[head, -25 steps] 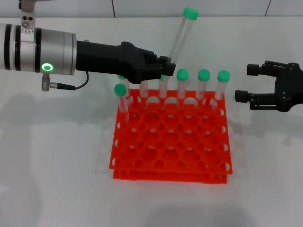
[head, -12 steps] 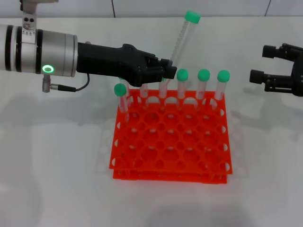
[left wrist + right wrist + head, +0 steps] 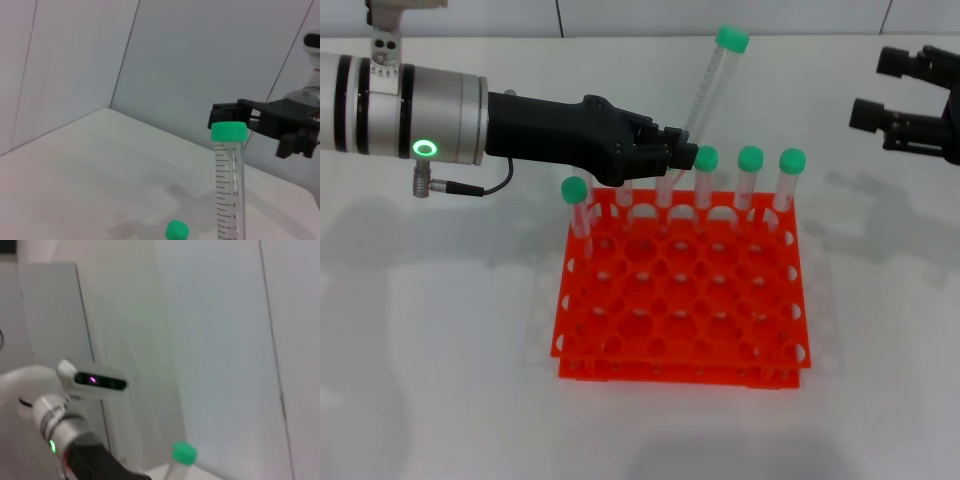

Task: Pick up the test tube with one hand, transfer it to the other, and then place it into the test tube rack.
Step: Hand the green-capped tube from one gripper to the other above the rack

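Note:
My left gripper point(image 3: 672, 150) is shut on the lower part of the test tube point(image 3: 708, 85). It holds the tube tilted, with the green cap up and to the right, above the back row of the orange-red test tube rack point(image 3: 680, 372). The tube also shows in the left wrist view point(image 3: 229, 175) and its cap in the right wrist view point(image 3: 184, 453). My right gripper point(image 3: 878, 88) is open and empty at the far right, level with the tube's upper half and well apart from it. It also shows in the left wrist view point(image 3: 270, 122).
Several more green-capped tubes stand along the rack's back row point(image 3: 750, 175), and one stands at its left edge point(image 3: 576, 205). Some are hidden behind my left gripper. The rack's front rows hold nothing. White table point(image 3: 440, 350) lies around the rack.
My right gripper has risen and drawn back toward the far right, staying open. My left gripper has shifted slightly right with the tube still in it.

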